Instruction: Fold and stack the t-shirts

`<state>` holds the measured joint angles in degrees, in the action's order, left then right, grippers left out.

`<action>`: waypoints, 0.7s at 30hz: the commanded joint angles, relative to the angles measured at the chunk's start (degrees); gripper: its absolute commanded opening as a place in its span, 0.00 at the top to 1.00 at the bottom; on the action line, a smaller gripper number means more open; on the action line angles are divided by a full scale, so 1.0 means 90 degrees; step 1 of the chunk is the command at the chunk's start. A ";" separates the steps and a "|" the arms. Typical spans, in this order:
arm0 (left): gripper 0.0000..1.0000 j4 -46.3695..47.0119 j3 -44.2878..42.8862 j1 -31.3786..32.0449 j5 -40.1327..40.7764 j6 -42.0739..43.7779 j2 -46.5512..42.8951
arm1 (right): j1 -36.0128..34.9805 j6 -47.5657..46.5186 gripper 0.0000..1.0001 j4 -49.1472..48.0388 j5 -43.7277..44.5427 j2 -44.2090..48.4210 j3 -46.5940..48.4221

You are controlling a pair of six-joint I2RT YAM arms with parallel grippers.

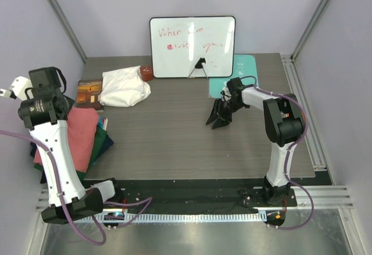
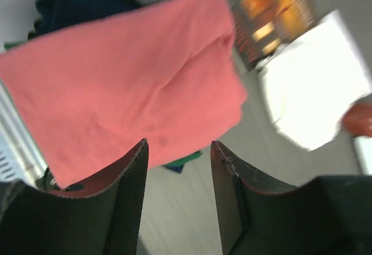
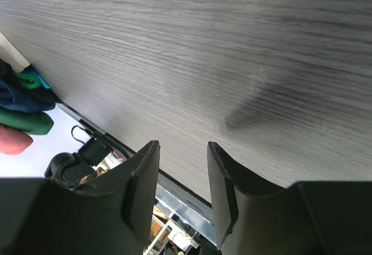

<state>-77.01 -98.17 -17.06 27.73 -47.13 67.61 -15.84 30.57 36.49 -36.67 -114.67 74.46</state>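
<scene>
Nearly done: t-shirts [image 1: 81, 139] stacked at left of frame (salmon-pink one [image 2: 128, 81] on top), seemingly folded; left gripper [image 2: 177, 150] and right gripper [image 3: 183, 150] empty, jaws spread.

My hand [image 2: 179, 150] hangs over the grey wood-grain counter [image 2: 192, 220], its two dark fingers [image 2: 131, 203] spread with nothing between them. Beyond the tips lies the large salmon-pink cotton t-shirt [image 2: 128, 86], draped over a navy shirt [image 2: 75, 5] and a green shirt [image 2: 185, 163] that peeks out under its edge. To the right, all blurred, are a crumpled white cloth [image 2: 314, 98], an orange-covered book [image 2: 273, 17] and a small reddish-brown object [image 2: 359, 118].
</scene>
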 commanded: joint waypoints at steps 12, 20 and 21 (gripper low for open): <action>0.40 -0.0662 0.2958 -0.0243 0.0035 -0.0134 0.0193 | 0.0070 -0.0017 0.56 0.0028 -0.0086 0.0153 0.0116; 0.37 -0.1354 0.1369 -0.0243 0.0230 -0.0046 0.0397 | 0.0099 -0.0027 0.56 0.0018 -0.0057 0.0153 0.0125; 0.37 -0.1461 0.1125 -0.0243 0.0172 -0.0056 0.0417 | 0.0099 -0.0037 0.56 0.0018 -0.0047 0.0144 0.0174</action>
<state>-78.28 -78.72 -18.83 26.89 -47.55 70.81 -15.25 30.39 36.49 -36.67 -114.67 74.46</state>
